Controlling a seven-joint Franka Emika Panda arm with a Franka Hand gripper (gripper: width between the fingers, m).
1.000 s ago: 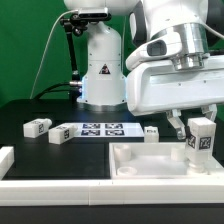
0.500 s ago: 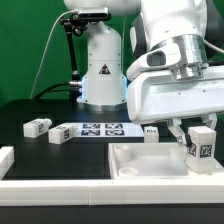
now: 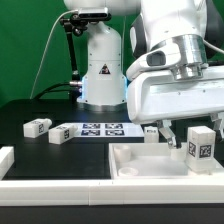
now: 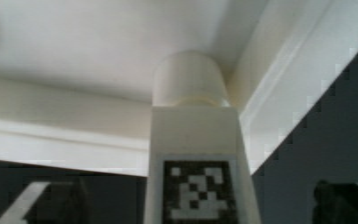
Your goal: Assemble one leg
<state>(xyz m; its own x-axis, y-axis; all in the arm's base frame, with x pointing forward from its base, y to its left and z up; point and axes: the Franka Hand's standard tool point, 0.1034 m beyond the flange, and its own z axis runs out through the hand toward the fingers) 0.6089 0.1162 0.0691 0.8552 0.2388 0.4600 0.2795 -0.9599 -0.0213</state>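
Observation:
My gripper (image 3: 195, 131) is open around the leg (image 3: 200, 144), a small white block with a black-and-white tag facing the camera. The leg stands upright at the right end of the large white tray-like piece (image 3: 140, 166). In the wrist view the leg (image 4: 194, 150) fills the middle, with its rounded end pointing at an inner corner of the tray-like piece (image 4: 87, 90). My gripper (image 4: 194, 214) has dark fingertips (image 4: 34, 205) at either side of the leg. Whether the leg's end touches the piece is hidden.
Three more white tagged legs lie on the black table: two at the exterior view's left (image 3: 38, 127) (image 3: 60, 132) and one behind the tray-like piece (image 3: 150, 131). The marker board (image 3: 100, 128) lies between them. The arm's white base (image 3: 100, 65) stands behind.
The gripper has come down a little toward the tray-like piece, shifted slightly and opened, letting go of the leg. The other parts have not moved.

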